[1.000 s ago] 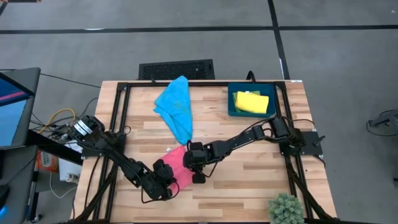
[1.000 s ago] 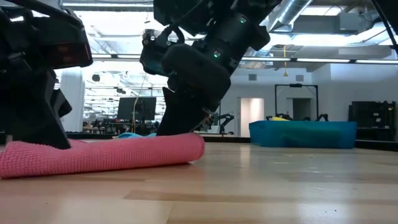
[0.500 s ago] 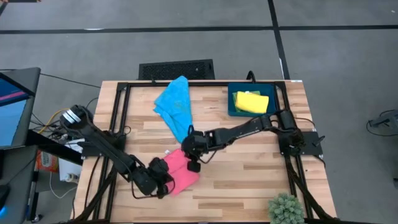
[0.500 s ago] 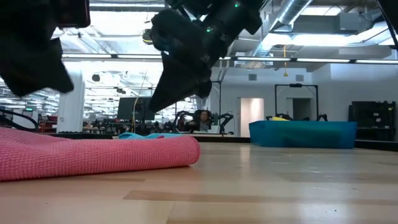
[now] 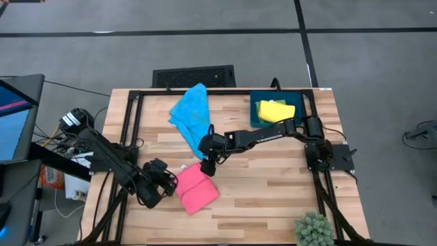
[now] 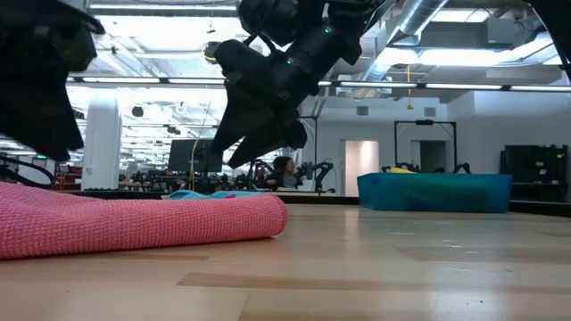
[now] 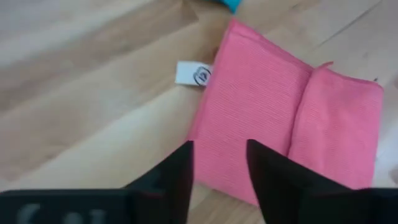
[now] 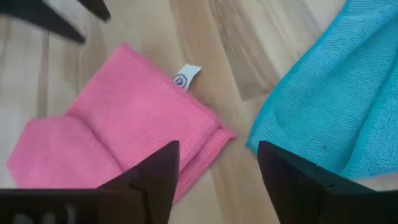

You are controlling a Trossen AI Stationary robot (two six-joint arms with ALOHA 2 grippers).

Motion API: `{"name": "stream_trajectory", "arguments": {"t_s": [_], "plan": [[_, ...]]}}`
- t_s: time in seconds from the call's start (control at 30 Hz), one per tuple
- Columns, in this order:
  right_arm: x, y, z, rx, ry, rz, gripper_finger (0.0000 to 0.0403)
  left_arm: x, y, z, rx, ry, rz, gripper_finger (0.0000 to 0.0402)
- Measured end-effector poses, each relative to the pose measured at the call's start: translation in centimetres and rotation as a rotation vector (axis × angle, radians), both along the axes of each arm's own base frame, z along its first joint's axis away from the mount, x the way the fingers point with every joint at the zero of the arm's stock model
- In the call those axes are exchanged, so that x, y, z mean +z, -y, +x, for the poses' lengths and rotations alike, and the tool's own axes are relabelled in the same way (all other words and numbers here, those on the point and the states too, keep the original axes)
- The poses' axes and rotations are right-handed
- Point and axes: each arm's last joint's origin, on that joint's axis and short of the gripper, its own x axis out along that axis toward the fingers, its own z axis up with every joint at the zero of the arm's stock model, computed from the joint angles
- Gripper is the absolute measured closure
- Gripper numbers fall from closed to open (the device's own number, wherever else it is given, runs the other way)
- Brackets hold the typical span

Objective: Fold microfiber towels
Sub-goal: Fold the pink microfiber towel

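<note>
Pink towel [image 5: 196,190] folded on worktop [image 5: 273,184], between both pincers. Left pincer [image 7: 219,163] and right pincer [image 8: 217,163] released, empty. Blue towel [image 6: 201,193] mostly hidden in low view.

You can read no words or numbers anywhere. The pink towel [image 7: 283,127] carries a small white tag [image 7: 194,74] with a round printed mark, too small for you to make out.
</note>
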Motion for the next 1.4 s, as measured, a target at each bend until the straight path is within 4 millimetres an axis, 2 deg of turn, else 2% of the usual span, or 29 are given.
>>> {"name": "stream_trajectory", "arguments": {"t_s": [0.13, 0.23, 0.47, 0.7, 0.93, 1.13, 1.23, 1.4], "plan": [[-1.1, 0.0, 0.1, -0.004, -0.028, -0.008, 0.0149, -2.2, 0.4, 0.6, 0.048, 0.013, -0.036, 0.0214], [-2.2, -0.1, 0.4, -0.003, -0.034, -0.008, 0.0150, -3.5, 0.5, 0.7, 0.098, -0.025, -0.036, 0.0198], [-3.3, -0.1, 0.8, -0.001, -0.039, -0.006, 0.0161, -5.5, 0.9, 1.0, 0.138, -0.078, -0.017, 0.0194], [-4.9, -0.1, 1.1, -0.001, -0.047, 0.013, 0.0163, -5.8, 0.7, 1.3, 0.166, -0.078, -0.014, 0.0197], [-5.8, -0.2, 1.9, -0.008, -0.017, 0.039, 0.0163, -5.8, 0.3, 1.7, 0.158, -0.091, -0.013, 0.0220], [-5.8, -0.5, 1.8, -0.007, -0.018, 0.033, 0.0164, -5.9, 0.2, 1.8, 0.156, -0.087, -0.010, 0.0244], [-5.8, -0.5, 1.8, -0.010, -0.018, 0.028, 0.0179, -5.9, 0.2, 2.0, 0.140, -0.085, -0.002, 0.0275], [-5.8, -0.2, 1.8, -0.002, -0.022, 0.047, 0.0211, -6.0, -0.1, 2.1, 0.143, -0.094, 0.003, 0.0357]]}}
